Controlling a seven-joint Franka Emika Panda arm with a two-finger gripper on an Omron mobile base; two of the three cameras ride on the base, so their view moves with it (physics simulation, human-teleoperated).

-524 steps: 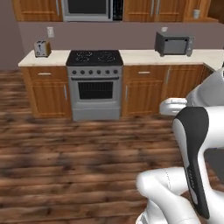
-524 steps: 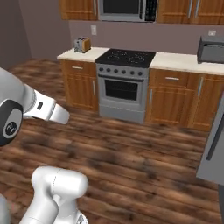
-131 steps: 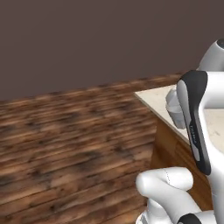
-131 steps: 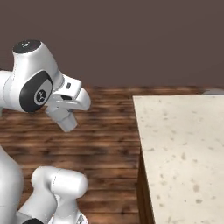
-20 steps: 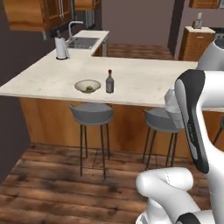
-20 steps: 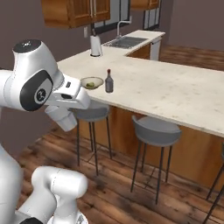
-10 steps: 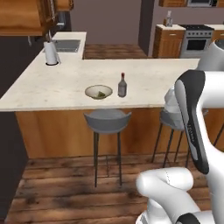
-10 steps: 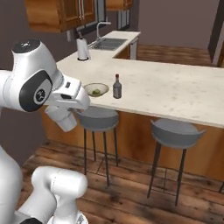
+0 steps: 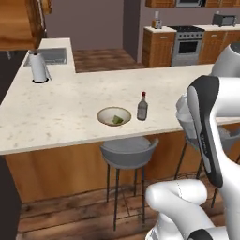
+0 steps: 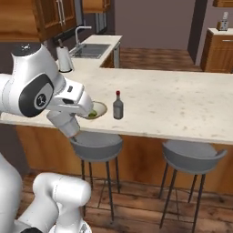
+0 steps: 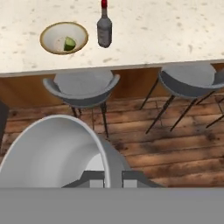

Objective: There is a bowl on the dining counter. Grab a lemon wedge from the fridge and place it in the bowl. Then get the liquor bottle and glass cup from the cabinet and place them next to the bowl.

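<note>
While claw (image 11: pixel 106 177) grips translucent glass cup (image 11: pixel 57 153), speckled dining counter (image 9: pixel 70 112), round bowl (image 9: pixel 114 116)

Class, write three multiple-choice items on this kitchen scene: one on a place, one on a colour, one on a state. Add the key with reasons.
1. Where does the dark glass liquor bottle stand?
A. In the sink
B. On the beige speckled dining counter, beside the shallow round tan bowl
C. On a stool

2. What colour is the bottle's cap?
A. Blue
B. White
C. Red

3. What is the state of the pale grey translucent glass cup?
A. Held in the gripper, over the wooden floor
B. Standing on the counter
C. Lying in the bowl

Key: 1 B, the bottle is upright on the counter next to the bowl. 2 C, the hand view shows a red top. 3 A, the cup sits between the finger tips, short of the counter.
</note>
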